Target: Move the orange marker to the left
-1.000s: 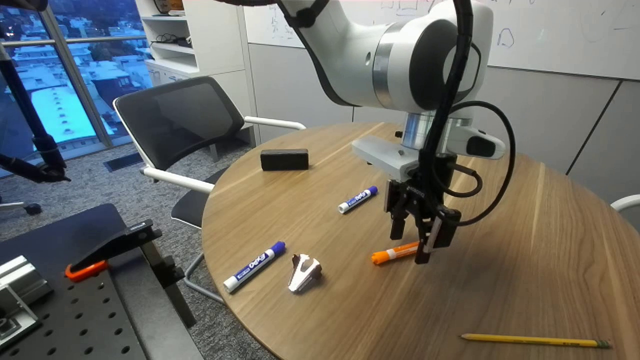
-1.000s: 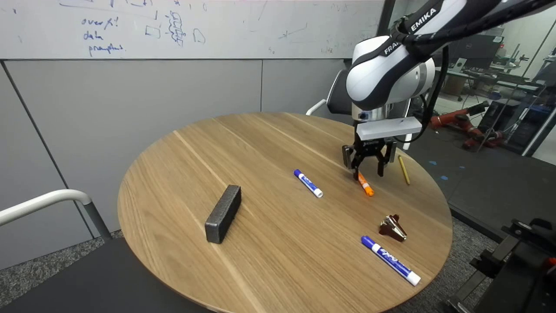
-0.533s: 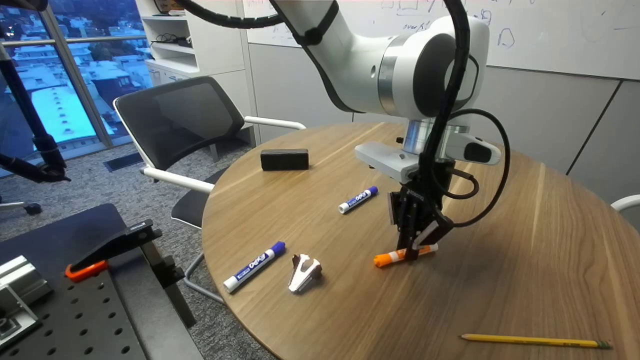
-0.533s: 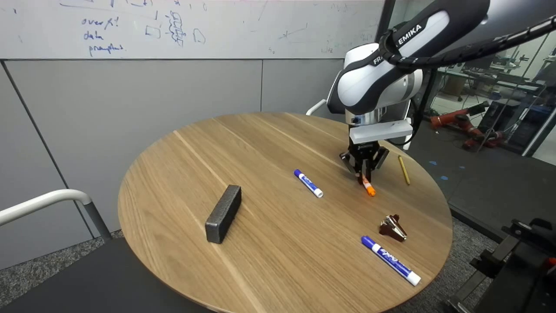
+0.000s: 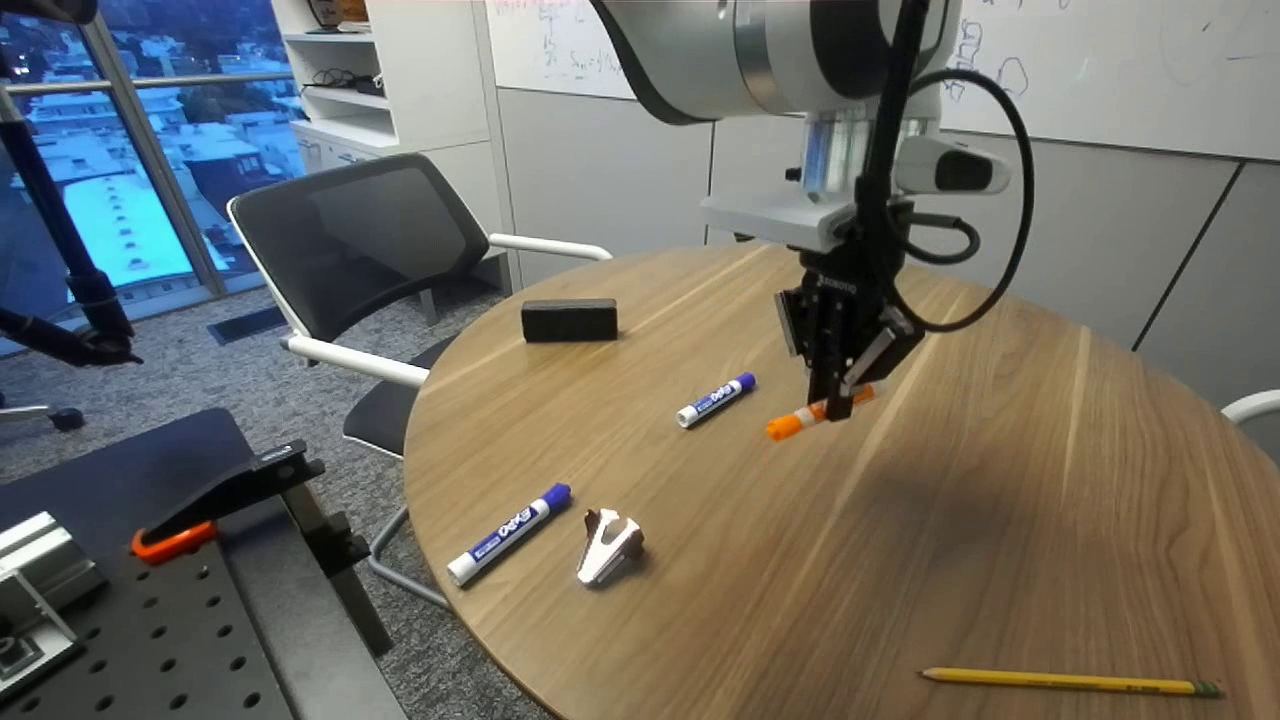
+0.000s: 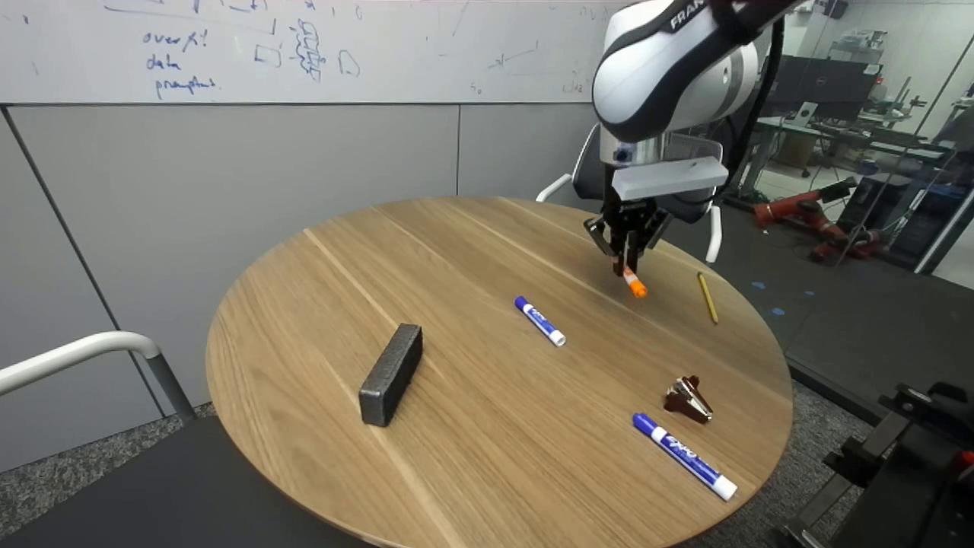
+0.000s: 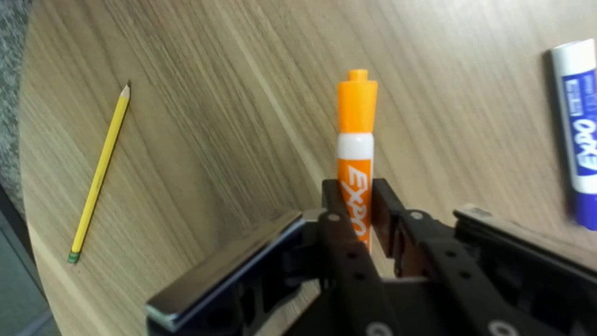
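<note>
At the tip of the gripper [image 7: 357,196], the orange marker [image 7: 356,149] is hanging, its capped end poking out of the pinch. Both fingers [image 7: 388,200] are squeezing it around the lettering, standing only as far apart as the barrel is making them. Going by both exterior views, I'm taking it to be lifted off the table [image 6: 472,266]. So the grasping and lifting are looking done; the carrying left, the lowering and the letting go are, to my eye, remaining. I'm seeing no marked landing spot.

Off one side of the gripper, a blue marker [image 7: 581,135] is lying nearest; beyond it the table is stretching a long way, with a black block [image 6: 390,374] resting farther out. Off the opposite side, a yellow pencil [image 7: 100,173] is lying well apart, the table's edge curving near it. Out past the capped end, a staple remover [image 6: 689,399] and another blue marker [image 6: 685,455] are lying, so a low swing that way could be bumping them.
</note>
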Robot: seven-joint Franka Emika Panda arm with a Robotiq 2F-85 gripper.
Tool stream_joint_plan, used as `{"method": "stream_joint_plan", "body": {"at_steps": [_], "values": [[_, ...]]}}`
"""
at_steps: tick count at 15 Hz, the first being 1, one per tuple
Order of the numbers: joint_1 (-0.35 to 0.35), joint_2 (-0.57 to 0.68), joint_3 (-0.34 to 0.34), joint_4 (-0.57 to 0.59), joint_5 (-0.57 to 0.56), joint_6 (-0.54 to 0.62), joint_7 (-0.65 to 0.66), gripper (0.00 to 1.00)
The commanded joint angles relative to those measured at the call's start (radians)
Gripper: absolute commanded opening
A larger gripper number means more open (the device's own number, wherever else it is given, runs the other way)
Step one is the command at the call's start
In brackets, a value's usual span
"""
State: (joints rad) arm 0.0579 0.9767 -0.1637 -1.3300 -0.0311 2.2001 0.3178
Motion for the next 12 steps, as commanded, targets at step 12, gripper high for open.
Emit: {"method": "stream_joint_plan", "body": {"at_steps": [12], "values": [[0.182,-0.481,0.160,-0.810,-0.081,0.353,-0.079,0.05]]}}
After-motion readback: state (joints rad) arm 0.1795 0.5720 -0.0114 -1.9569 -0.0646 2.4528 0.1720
